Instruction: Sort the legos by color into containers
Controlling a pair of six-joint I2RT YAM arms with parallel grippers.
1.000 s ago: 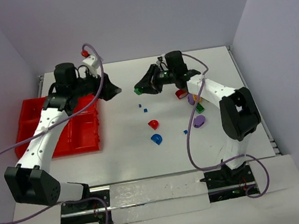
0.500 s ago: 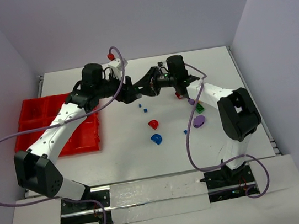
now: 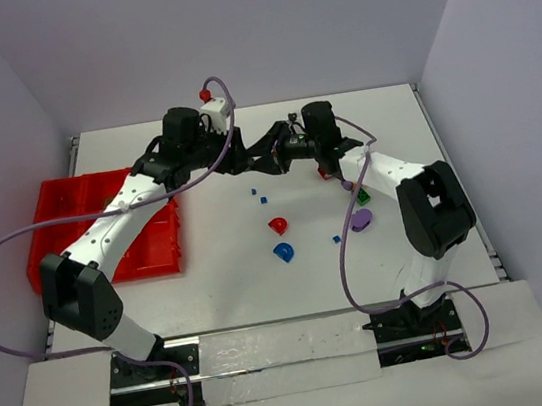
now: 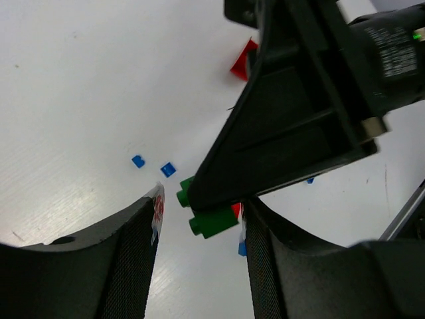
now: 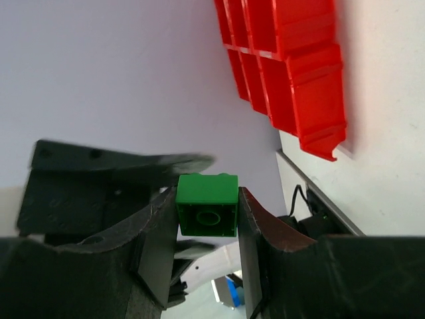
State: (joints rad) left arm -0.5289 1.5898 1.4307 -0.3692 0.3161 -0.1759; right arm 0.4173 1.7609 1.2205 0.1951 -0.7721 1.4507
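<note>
Pinching a green lego (image 5: pixel 206 205), the right fingers (image 5: pixel 265 256) hold it up off the surface (image 4: pixel 80 86). The left fingers (image 4: pixel 129 256) are apart, one on each side of it, not touching. It looks like a hand-off, since the bins (image 3: pixel 54 203) sit on the left fingers' side, far from the right ones.

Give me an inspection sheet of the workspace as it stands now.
Surface: white table, a few faint scuffs.
Job's things: green lego held in the right gripper; red arch, blue arch, purple piece, small blue bits loose on the table; red containers at left.
Clutter: nothing seen.
Grippers: right gripper shut on the green lego; left gripper open, its fingers either side of that lego.
Cables: purple cables loop over the table on both sides.
Surroundings: plain walls on three sides.
</note>
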